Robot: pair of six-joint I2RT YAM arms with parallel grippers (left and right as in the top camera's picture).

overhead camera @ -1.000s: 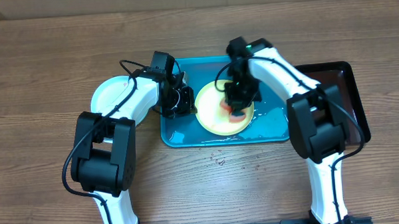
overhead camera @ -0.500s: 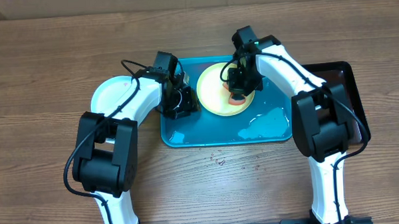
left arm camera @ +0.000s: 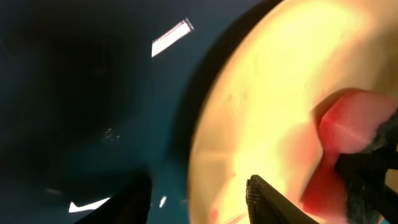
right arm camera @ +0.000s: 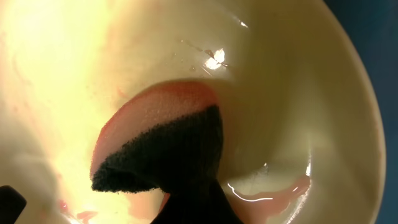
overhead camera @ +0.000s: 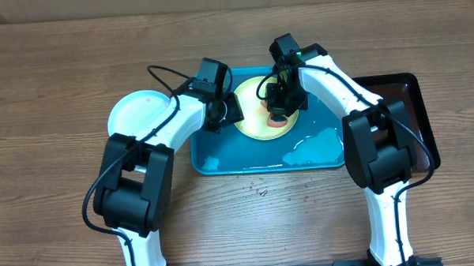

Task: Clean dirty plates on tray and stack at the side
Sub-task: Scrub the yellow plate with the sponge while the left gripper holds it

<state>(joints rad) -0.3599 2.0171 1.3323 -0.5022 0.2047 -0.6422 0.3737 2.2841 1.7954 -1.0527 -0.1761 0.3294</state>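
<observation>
One wooden counter (overhead camera: pixel 60 60) carries everything I can see. On it sit two trays: the big turquoise tray (overhead camera: pixel 222 161) in the middle between my arms, and a smaller black tray (overhead camera: pixel 414 119) just beside its right end. I count two plates. The yellow plate (overhead camera: pixel 248 125) lies in the far half of the turquoise tray. The pale plate (overhead camera: pixel 133 113) rests on the bare counter to the left of the tray, partly under my left arm. There is one sponge (overhead camera: pixel 278 124), red with a black scrubbing side, pressed down on the yellow plate's inner face. My right fingers (overhead camera: pixel 279 108) are clamped on that sponge. My left fingers (overhead camera: pixel 230 109) are spread apart at the yellow plate's left edge, one to each side of the rim, and from the wrist I cannot tell whether either touches it. A thin pink film of sauce and water pools inside the plate near the sponge. The tray floor is wet, with a puddle (overhead camera: pixel 316 146) towards its near right corner. The counter is brown wood grain, and a pale strip runs beyond its far edge.
</observation>
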